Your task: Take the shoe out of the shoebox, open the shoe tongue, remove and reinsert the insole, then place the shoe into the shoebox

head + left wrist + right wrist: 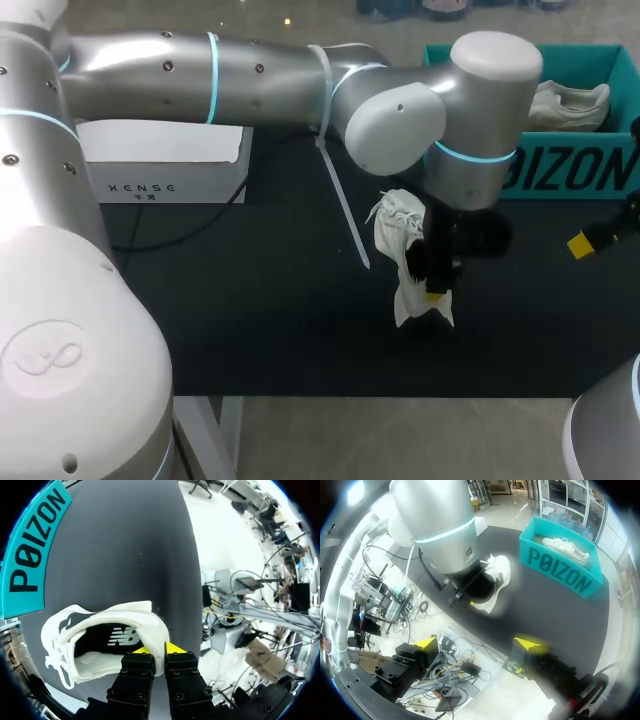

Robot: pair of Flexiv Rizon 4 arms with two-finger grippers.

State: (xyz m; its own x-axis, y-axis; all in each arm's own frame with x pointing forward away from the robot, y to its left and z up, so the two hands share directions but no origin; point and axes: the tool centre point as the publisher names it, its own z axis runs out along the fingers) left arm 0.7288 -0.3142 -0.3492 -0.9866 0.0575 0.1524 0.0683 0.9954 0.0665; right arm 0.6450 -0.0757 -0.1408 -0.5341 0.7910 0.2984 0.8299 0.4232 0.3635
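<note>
A white shoe is out on the black mat, heel toward the table's front edge. My left gripper comes down on that heel. In the left wrist view the left gripper is shut on the heel rim of the shoe, one yellow tip inside and one outside. The dark insole lies inside it. The teal shoebox stands at the back right, with a second white shoe in it. My right gripper is open and holds nothing, well clear of the shoe and near the table's right side.
A white case with a black cable sits at the back left of the mat. A thin white strap hangs from my left arm, just left of the shoe. The left arm spans the back of the table.
</note>
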